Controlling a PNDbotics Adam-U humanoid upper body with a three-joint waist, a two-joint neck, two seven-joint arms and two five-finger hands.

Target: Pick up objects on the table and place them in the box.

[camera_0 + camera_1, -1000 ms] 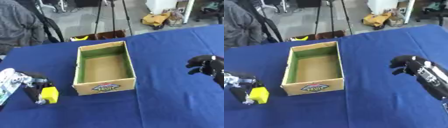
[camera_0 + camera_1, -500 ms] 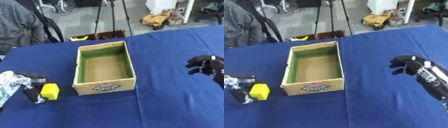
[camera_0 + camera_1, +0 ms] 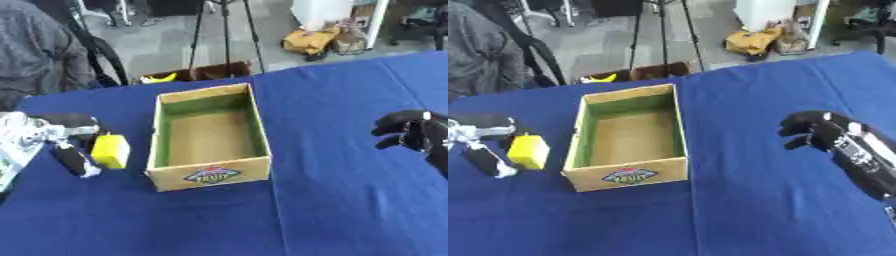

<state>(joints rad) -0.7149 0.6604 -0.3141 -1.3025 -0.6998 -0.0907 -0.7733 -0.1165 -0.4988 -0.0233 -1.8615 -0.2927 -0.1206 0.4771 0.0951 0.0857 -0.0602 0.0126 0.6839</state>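
Yellow block [image 3: 110, 151], box [image 3: 209, 174] logo unreadable

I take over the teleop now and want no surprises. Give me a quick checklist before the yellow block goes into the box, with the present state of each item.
1. Yellow block held by the left robot hand: ok.
2. Block clear of the table: ok.
3. Box open, nothing visible inside: ok.
4. Block beside the box, not yet over its opening: not ok.
5. Right robot hand away from the box, holding nothing: ok.
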